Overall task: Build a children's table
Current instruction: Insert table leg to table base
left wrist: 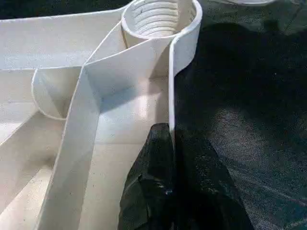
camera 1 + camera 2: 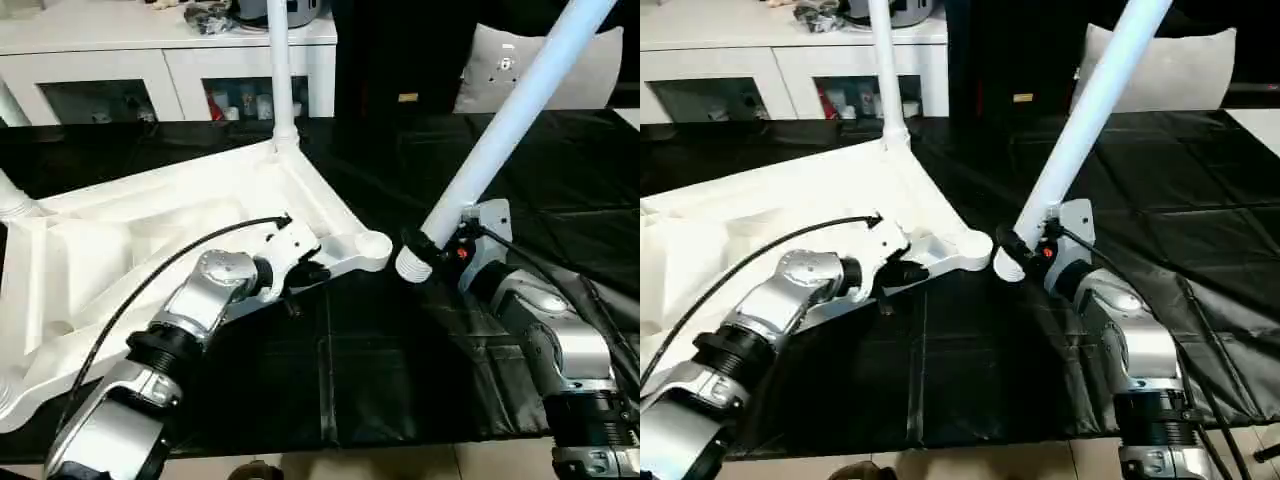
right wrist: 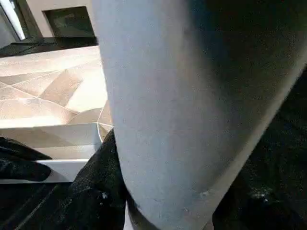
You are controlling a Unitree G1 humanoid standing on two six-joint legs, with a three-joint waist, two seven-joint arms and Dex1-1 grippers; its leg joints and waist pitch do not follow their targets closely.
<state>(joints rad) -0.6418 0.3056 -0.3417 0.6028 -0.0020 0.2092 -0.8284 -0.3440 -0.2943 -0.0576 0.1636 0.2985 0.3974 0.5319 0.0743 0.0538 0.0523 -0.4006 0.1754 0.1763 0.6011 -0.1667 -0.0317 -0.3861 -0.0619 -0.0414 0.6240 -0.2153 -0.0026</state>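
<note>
Progress: tabletop (image 2: 150,215) inverted, one leg (image 2: 281,80) seated far corner (others cropped). Left end effector (image 2: 305,272) pinching rim; right end effector (image 2: 428,248) gripping loose leg (image 2: 505,125), near socket (image 1: 160,17) empty.

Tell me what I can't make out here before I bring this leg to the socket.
- Loose leg: its far end is cut off by the top edge in the eye views; its threaded end is hidden in the right wrist view by its own shaft.
- Tabletop: its left side runs off the picture edge.
- Right end effector: one of its fingers is mostly behind the leg.
- Cabinet contents: too small to identify.
</note>
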